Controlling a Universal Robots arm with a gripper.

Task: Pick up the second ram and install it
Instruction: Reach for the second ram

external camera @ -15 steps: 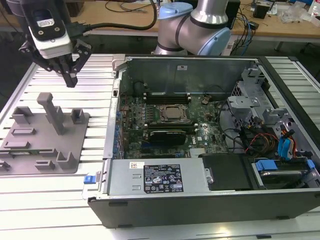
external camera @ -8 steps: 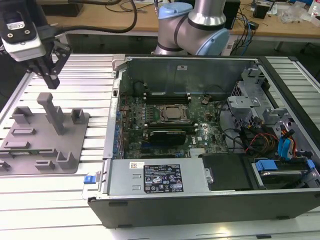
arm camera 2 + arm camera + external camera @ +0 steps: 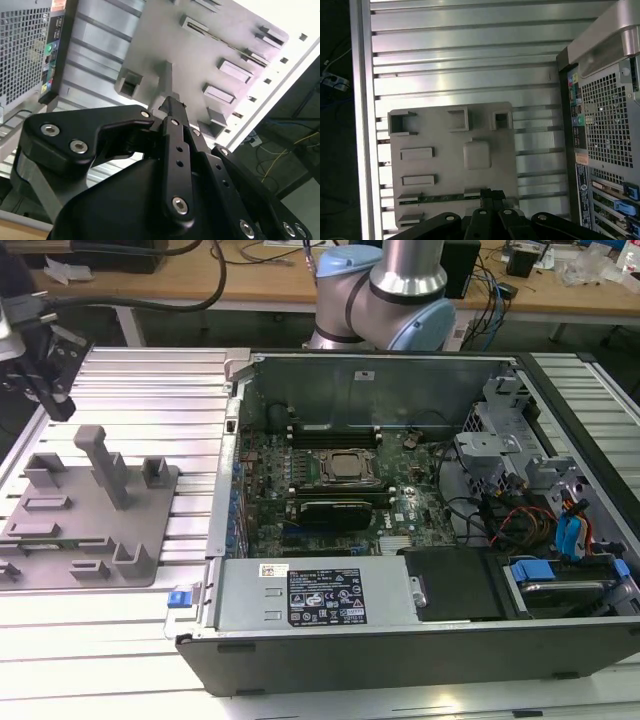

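Closest to the wrist cameras is the gripper (image 3: 492,194). In both wrist views its two black fingers come to a single point with no gap that we can make out, so we read them as pressed together, and nothing sits between them. In the exterior view it hangs in the upper left of the frame, off the surface.

Beyond the fingertips lies the grey fixture plate (image 3: 485,130), flat on the ribbed aluminium table (image 3: 470,45). The second ram (image 3: 440,199) stands on edge in a slot along one border of that plate, as a thin green strip. In the first wrist view the fingertips line up over one end of it, so its long axis runs off sideways from the tool rather than straight ahead. We judge the gripper to be above it, not touching. In the exterior view the second ram (image 3: 60,540) shows in the lower left of the frame. It runs roughly across the picture along the plate's near edge, below the gripper, with the plate's upright posts between them.

Farther off, in the centre and right of the exterior frame, the open computer case (image 3: 400,650) lies on its side. Its long black memory slots (image 3: 330,435) sit beside the processor (image 3: 345,468). Behind it are the arm's base (image 3: 390,300) and a wooden bench (image 3: 560,295).
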